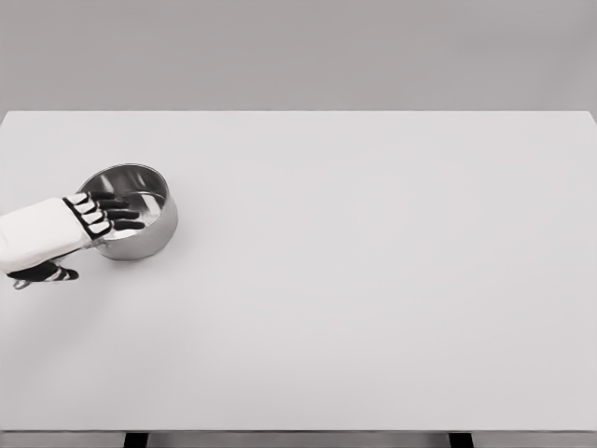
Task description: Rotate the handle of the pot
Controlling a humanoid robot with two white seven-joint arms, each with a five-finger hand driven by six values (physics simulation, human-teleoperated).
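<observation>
Head view: steel pot [131, 211] sits near left edge of table [373, 308], upright, nothing visible inside. Left hand [89, 218] reaches in from left edge, fingers [119, 214] extended and slightly spread over pot's near rim, gripping nothing. Dark shape below forearm probably thumb or pot handle; cannot tell which. Likely positioning to catch handle and swing it round. Right arm not in view.

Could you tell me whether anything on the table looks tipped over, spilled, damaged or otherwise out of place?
Nothing stands out. The steel pot sits upright near the left of the white table, looks empty, and shows no spill or dent. The left hand reaches over its near-left rim and hides that side. The handle cannot be made out.
</observation>
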